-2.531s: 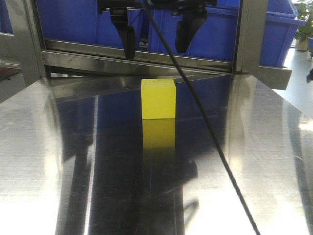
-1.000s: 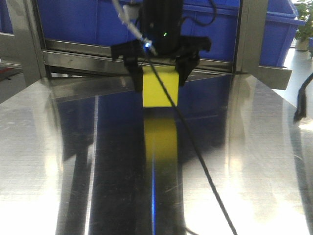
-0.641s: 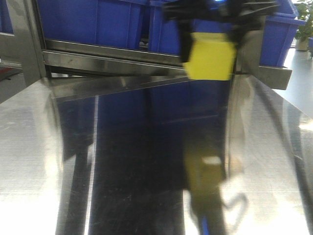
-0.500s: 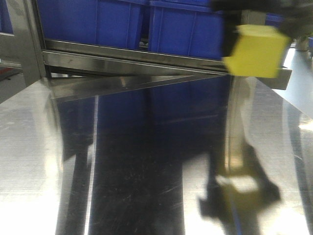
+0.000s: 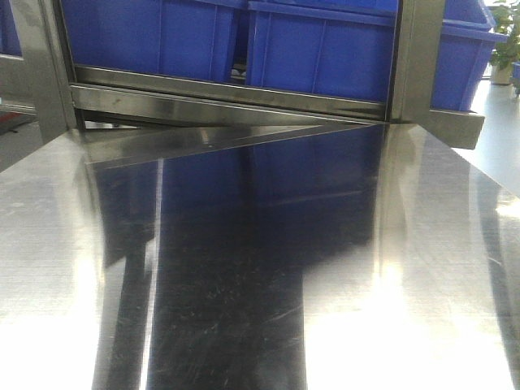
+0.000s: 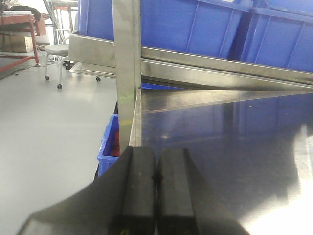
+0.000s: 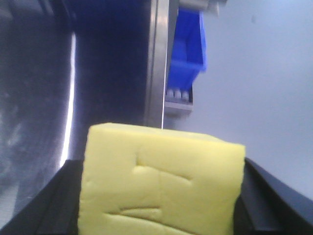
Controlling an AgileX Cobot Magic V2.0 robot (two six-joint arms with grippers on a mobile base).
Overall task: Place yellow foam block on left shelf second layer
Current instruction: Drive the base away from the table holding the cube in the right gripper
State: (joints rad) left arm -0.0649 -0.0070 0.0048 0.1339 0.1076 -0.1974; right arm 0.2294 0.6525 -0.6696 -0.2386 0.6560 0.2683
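Note:
The yellow foam block [image 7: 161, 181] fills the lower part of the right wrist view, its face marked with shallow dents. My right gripper [image 7: 161, 200] is shut on it, a black finger [image 7: 61, 200] pressed against each side. It hangs above a steel edge post [image 7: 159, 63], with grey floor to the right. My left gripper [image 6: 156, 178] is shut with nothing between its pads, low over the left edge of the steel surface [image 6: 234, 147]. Neither the block nor any gripper shows in the front view.
Blue bins [image 5: 317, 49] sit on a steel rail [image 5: 227, 97] behind the shiny steel surface [image 5: 260, 268], between upright posts [image 5: 414, 57]. A post [image 6: 128, 73] and a lower blue bin [image 6: 110, 147] stand at the left edge. Another blue bin [image 7: 188, 44] is below the block.
The right gripper came down on the block at the back of the surface, shut on it, lifted it and carried it right, out of the front view.

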